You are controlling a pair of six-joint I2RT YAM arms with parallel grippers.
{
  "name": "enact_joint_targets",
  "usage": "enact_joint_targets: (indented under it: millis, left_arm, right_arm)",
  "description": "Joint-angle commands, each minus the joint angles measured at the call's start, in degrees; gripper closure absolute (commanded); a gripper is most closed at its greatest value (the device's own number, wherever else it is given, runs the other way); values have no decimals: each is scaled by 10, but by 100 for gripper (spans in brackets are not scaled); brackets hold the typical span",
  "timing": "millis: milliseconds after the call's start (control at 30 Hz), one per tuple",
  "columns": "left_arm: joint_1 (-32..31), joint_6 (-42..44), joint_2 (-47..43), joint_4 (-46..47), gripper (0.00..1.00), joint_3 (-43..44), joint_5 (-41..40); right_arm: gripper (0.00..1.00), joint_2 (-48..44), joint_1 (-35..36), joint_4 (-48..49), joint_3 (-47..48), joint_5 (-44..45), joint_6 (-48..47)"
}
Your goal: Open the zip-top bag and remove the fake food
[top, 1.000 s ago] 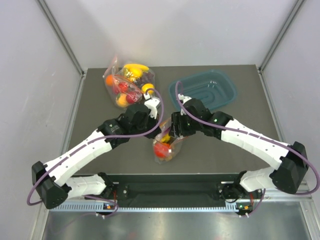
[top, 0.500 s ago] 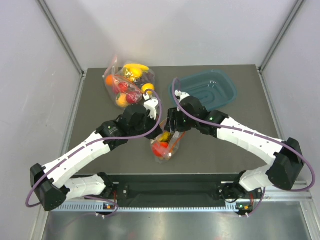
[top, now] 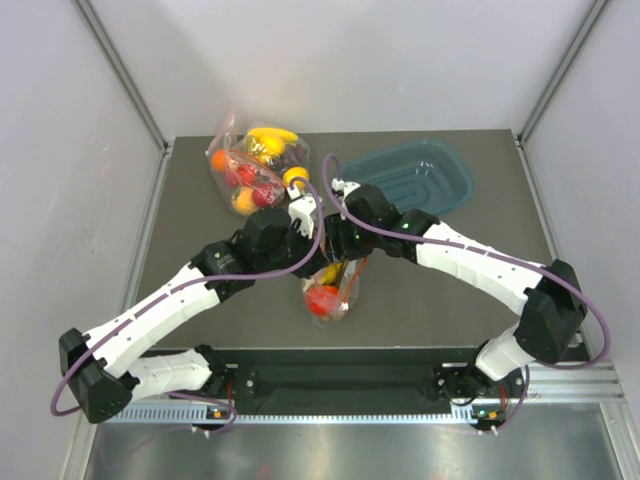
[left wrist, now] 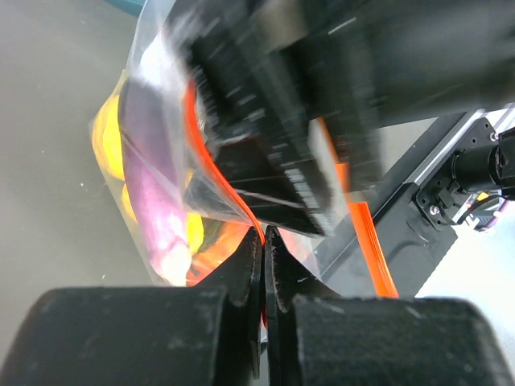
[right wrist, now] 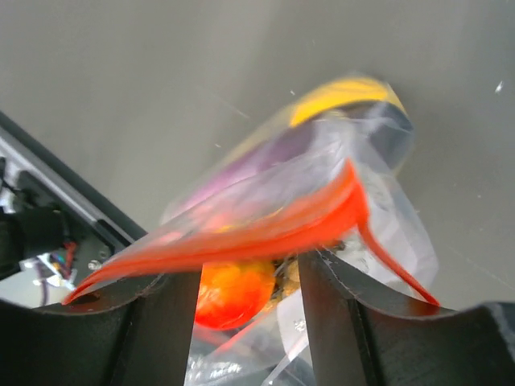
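Right now the left gripper (left wrist: 263,241) is clamping the red strip of the zip-top bag (top: 333,290) — fake food (top: 322,298) is showing inside it, near the tabletop's (top: 450,290) front middle. The right gripper (right wrist: 249,277) is standing apart — straddling that strip.

The bag (top: 344,293) is clear, its zip strip (right wrist: 265,223) red-orange — inside show a red tomato (top: 321,298), a purple eggplant (left wrist: 153,185) and a yellow fruit (left wrist: 109,138). The tray (top: 455,172) is teal, the table (top: 185,205) dark grey.
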Motion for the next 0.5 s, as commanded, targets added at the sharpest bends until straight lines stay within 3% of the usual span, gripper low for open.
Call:
enact_joint_targets:
  millis: [0, 267, 467]
  left_arm:
    - [1, 6, -24, 41, 100, 5, 13]
    - [1, 6, -27, 40, 100, 4, 13]
    - [1, 10, -28, 40, 100, 4, 12]
  right_arm:
    - [49, 16, -3, -12, 29, 1, -12]
    - [42, 21, -3, -38, 33, 89, -13]
    - [41, 13, -7, -19, 0, 88, -11]
